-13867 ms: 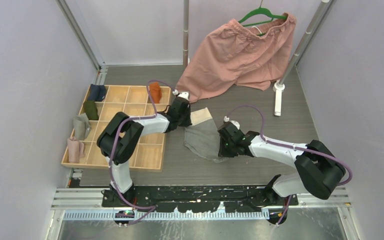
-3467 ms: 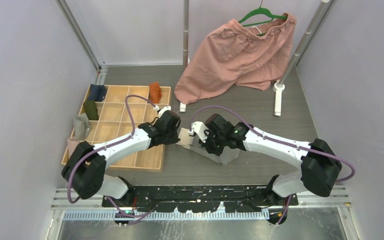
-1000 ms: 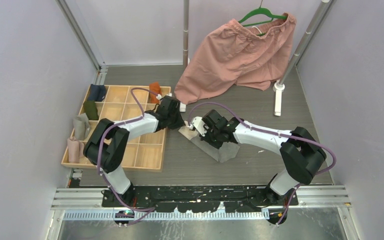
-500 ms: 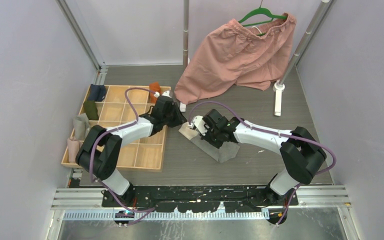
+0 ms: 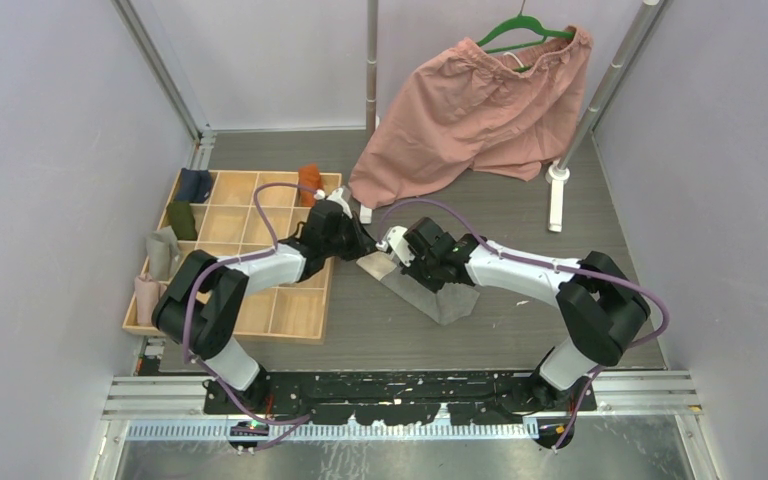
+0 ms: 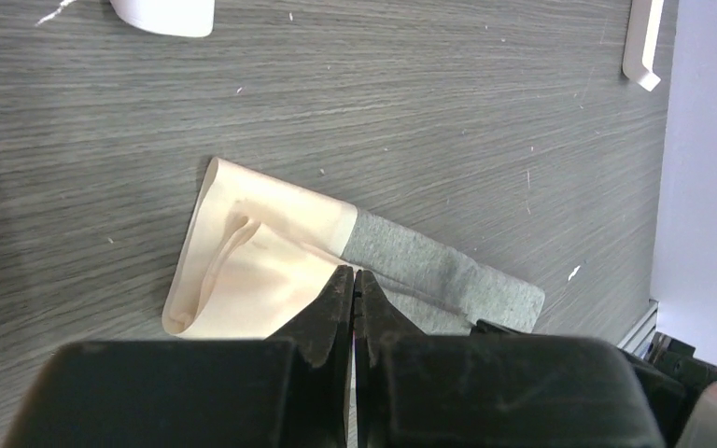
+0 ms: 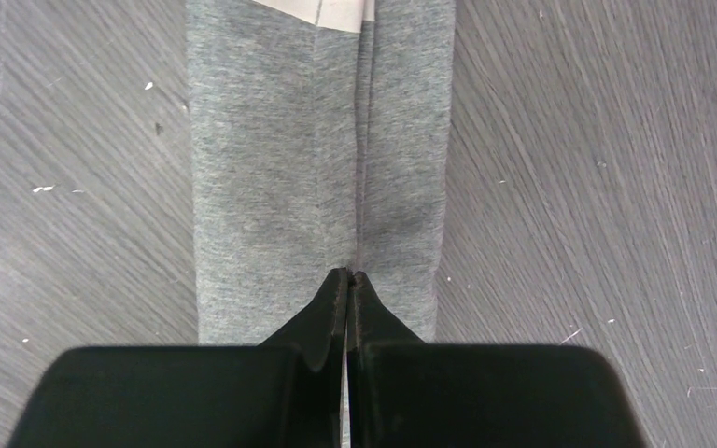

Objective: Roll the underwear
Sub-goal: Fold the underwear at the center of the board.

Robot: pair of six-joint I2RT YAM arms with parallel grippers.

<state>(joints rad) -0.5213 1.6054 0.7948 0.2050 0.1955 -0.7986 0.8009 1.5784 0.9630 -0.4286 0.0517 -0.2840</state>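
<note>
Strip of folded underwear lay on the tabletop, centrally.
Both shut: left pincer over its cream band, right pincer over the grey.

Pink shorts on green hanger; wooden tray left

Bright, even, diffuse light from above; no glare. Soft, short shadows under arms on bench. Top view sharp, walls splaying outward toward edges. Wrist views: wood grain and grey underwear crisp; black fingers nearest lens dark, slightly soft, little detail.
</note>
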